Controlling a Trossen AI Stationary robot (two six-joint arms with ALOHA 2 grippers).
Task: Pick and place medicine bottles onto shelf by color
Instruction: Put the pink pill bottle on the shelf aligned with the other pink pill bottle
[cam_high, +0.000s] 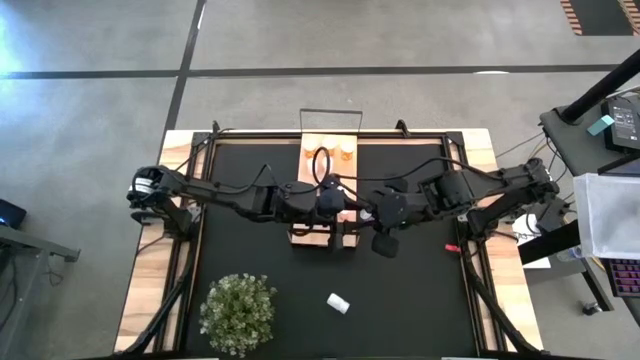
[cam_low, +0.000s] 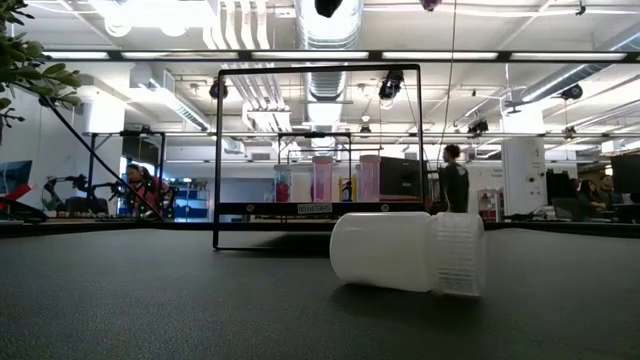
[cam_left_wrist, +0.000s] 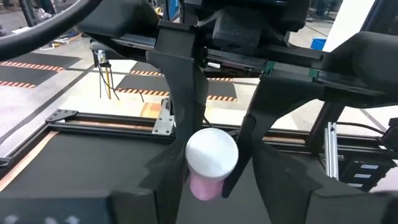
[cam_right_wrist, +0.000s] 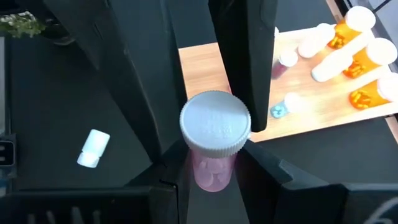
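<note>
A pink medicine bottle (cam_right_wrist: 213, 167) with a white cap is held in the air between my two grippers, above the near end of the light-wood shelf (cam_high: 328, 140). My right gripper (cam_right_wrist: 211, 171) is shut on it. My left gripper (cam_left_wrist: 214, 177) comes from the other side and is still closing on it. The bottle's white cap shows between the grippers in the high view. Orange bottles (cam_right_wrist: 357, 59) and small white ones (cam_right_wrist: 311, 43) are on the shelf board. A white bottle (cam_high: 338, 303) lies on its side on the black mat. My left gripper has the bottle's white cap (cam_right_wrist: 247, 121) between its two fingers, one finger (cam_right_wrist: 249, 68) on each side of it. It reaches in nearly level from the table's left. The bottle stays cap up, clear of the shelf. My right gripper pinches the pink body just below the cap (cam_right_wrist: 210, 177) between its two fingers. They slant down from the table's right. The bottle stands cap up, lifted clear of the shelf and mat.
A potted plant (cam_high: 238, 312) stands at the mat's near left. The shelf's thin black frame (cam_low: 315, 70) rises at the far middle. A small bottle with blue contents and a white cap (cam_right_wrist: 280, 111) is on the board. Bare black mat (cam_high: 420, 290) stretches near and to the right.
</note>
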